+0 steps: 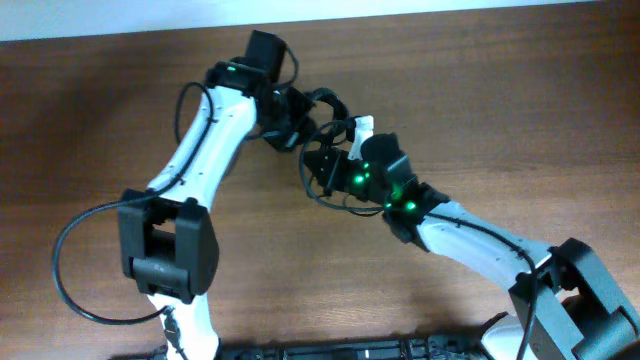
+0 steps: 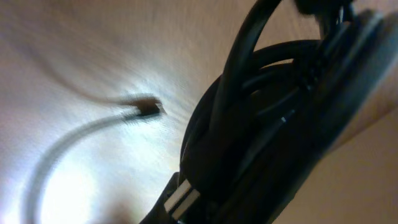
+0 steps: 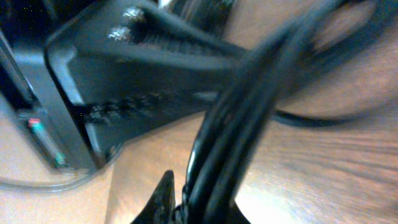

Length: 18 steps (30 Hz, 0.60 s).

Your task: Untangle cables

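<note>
The cables (image 1: 325,112) are a bundle of thin black cords hanging between my two grippers, which meet above the middle of the wooden table. My left gripper (image 1: 292,128) is shut on the bundle. In the left wrist view the looped cords (image 2: 273,118) fill the right side over the jaws (image 2: 205,208), blurred. My right gripper (image 1: 327,165) is also shut on the cords. In the right wrist view they (image 3: 249,106) rise from between the fingers (image 3: 208,208). A blurred loose cord end with a dark plug (image 2: 148,107) lies on the table.
The left gripper's black body (image 3: 124,81) is close in front of the right wrist camera. A white piece (image 1: 363,126) shows beside the right gripper. Thick arm wires loop at the left base (image 1: 75,250). The table's far edge (image 1: 330,15) is behind the arms.
</note>
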{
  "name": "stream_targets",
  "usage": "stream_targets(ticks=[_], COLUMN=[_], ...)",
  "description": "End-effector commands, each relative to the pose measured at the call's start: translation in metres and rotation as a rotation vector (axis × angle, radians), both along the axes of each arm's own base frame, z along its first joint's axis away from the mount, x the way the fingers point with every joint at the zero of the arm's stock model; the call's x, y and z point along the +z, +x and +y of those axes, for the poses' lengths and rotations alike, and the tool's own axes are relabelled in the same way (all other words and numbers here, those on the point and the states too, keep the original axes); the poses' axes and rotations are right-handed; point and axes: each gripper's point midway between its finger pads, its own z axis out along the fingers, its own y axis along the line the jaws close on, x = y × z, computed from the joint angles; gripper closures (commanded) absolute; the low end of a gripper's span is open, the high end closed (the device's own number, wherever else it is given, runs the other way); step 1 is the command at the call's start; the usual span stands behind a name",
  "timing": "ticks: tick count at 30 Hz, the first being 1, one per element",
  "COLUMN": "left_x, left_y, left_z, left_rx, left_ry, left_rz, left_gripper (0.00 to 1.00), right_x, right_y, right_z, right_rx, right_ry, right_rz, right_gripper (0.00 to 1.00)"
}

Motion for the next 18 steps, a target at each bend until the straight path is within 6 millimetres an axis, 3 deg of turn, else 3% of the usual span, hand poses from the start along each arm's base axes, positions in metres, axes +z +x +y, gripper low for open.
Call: stream_targets(ticks=[1, 4, 8, 11, 15, 18], left_x=[0.004, 0.005, 0.006, 0.010, 0.035, 0.048], left_y=[0.032, 0.034, 0.022, 0.014, -0.015, -0.033], left_z=[0.064, 0.067, 0.026, -0.007, -0.046, -0.041], left_rx=[-0.271, -0.492, -0.751, -0.830, -1.000, -1.091], left_ry=[0.126, 0.156, 0.161, 0.134, -0.097, -0.112], left_rz=[-0.276, -0.409, -0.530, -0.584, -0.705, -0.739], left_gripper=[1.00, 1.00, 1.00, 1.00, 1.00, 1.00], right_x=[0.029, 0.046, 0.064, 0.050, 0.032, 0.021], right_y=[-0.007, -0.006, 0.000, 0.011, 0.031, 0.042], right_z=[-0.017, -0.037, -0.035, -0.044, -0.061, -0.076], right_rx=[0.161, 0.201, 0.190, 0.096, -0.065, -0.172], right_ry=[0.105, 0.214, 0.271, 0.231, 0.164, 0.115], right_rz=[-0.001, 0.052, 0.013, 0.051, 0.065, 0.072], right_gripper=[0.96, 0.96, 0.96, 0.96, 0.96, 0.96])
